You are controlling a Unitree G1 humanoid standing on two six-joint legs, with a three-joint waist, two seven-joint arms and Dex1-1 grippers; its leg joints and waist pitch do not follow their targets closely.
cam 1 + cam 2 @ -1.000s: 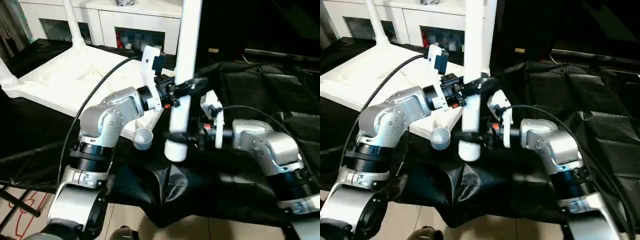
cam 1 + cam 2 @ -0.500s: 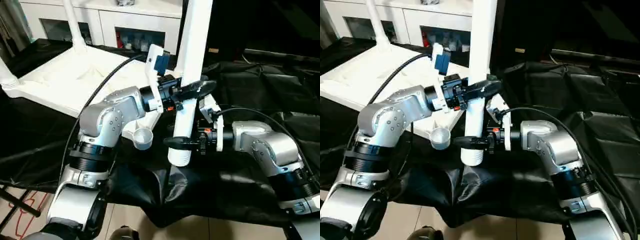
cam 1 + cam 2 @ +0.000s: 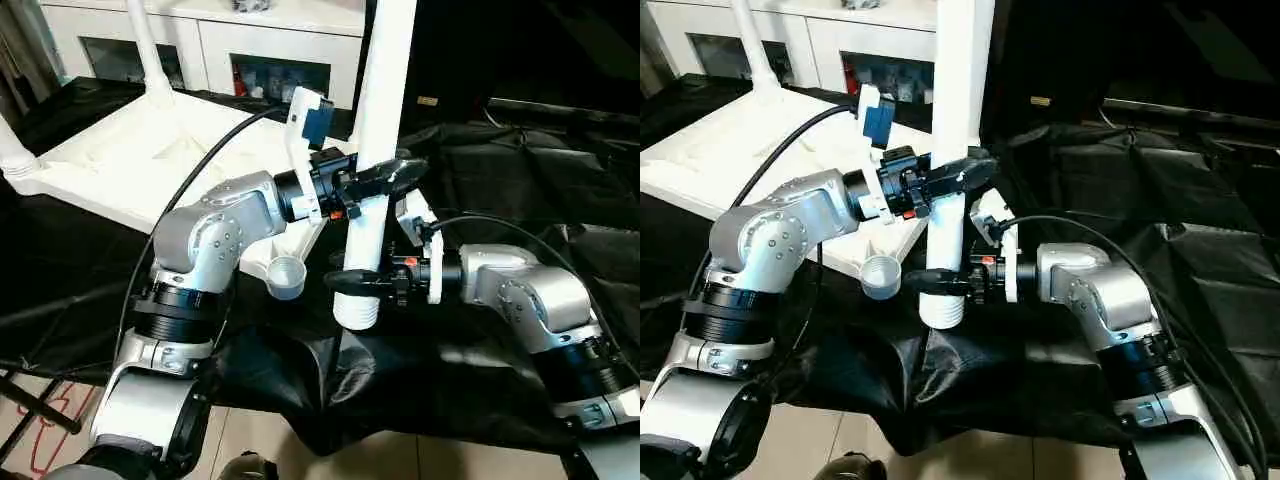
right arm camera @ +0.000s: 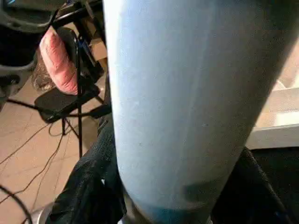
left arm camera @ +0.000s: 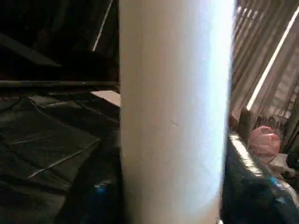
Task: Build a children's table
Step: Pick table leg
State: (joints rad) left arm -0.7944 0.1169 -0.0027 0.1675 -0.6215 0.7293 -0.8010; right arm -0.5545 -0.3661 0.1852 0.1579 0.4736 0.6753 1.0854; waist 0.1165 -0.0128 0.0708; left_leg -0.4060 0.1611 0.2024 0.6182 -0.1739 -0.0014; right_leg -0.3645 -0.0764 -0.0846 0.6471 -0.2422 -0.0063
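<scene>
A long white table leg [image 3: 376,120] stands nearly upright in front of me, its ribbed lower end [image 3: 357,310] hanging just above the black cloth. My left gripper [image 3: 386,178] is shut around its middle. Lower down, my right gripper [image 3: 362,280] is shut around it just above the ribbed end. The leg fills both wrist views [image 5: 173,116] [image 4: 182,102]. The white table top [image 3: 120,160] lies underside up at the left, its open near corner socket [image 3: 286,277] just left of the leg's lower end. Two legs [image 3: 146,50] [image 3: 12,150] stand in its far and left corners.
A white glass-door cabinet [image 3: 270,60] stands behind the table top. Black cloth [image 3: 480,360] covers the work surface and drapes over its front edge. Tiled floor with red marks [image 3: 40,420] shows at lower left. A pink bag [image 4: 58,60] on a folding chair appears in the right wrist view.
The right gripper has closed on the leg's lower part. The leg has leaned slightly and its lower end now sits a little lower. The left wrist has turned.
</scene>
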